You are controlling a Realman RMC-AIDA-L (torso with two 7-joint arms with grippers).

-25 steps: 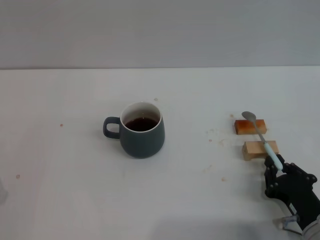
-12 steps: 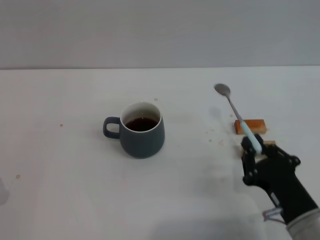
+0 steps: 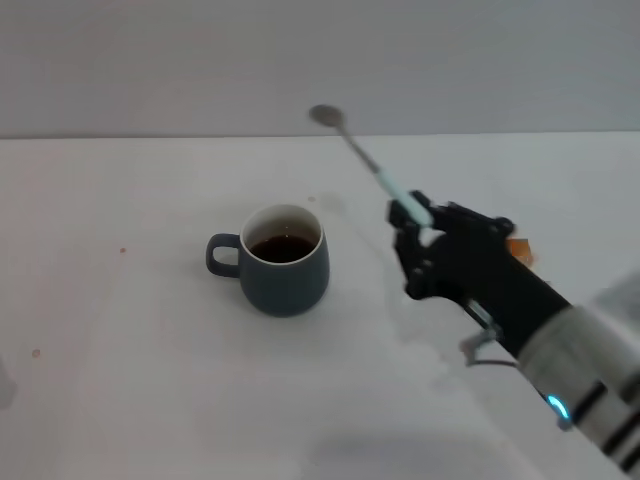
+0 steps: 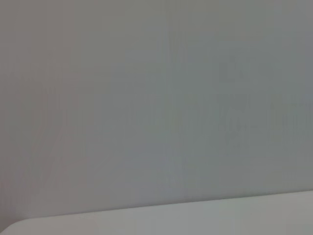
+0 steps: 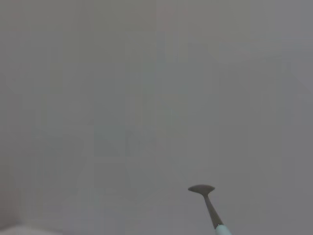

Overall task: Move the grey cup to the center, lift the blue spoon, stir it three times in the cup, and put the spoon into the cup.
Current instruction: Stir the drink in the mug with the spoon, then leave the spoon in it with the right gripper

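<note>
While the grey cup (image 3: pixel 283 259) stands upright on the white table (image 3: pixel 120 380), a little left of the middle, we see our right gripper (image 3: pixel 420 238) raised above the surface to the right of it, well apart from the cup. Its black fingers (image 3: pixel 408 262) are pinched on the pale light-blue handle of the blue spoon (image 3: pixel 368 163). From that grip the spoon slants up and away to the far left, and its grey metal bowl shows against the wall behind the table, beyond the cup's far right side. Nothing of the spoon touches the cup or the table.

The cup's loop handle points left, its white inside shows at the rim, and a dark liquid (image 3: pixel 281 247) lies in it. Just behind our right wrist, to the right, a corner of an orange-brown wooden block (image 3: pixel 519 250) peeks out on the table; the rest is hidden by the arm.

From the right wrist we see only the spoon's (image 5: pixel 208 201) bowl and neck against the plain wall. Our left gripper appears in no view; its wrist camera shows only wall and a strip of table edge (image 4: pixel 195 218).
</note>
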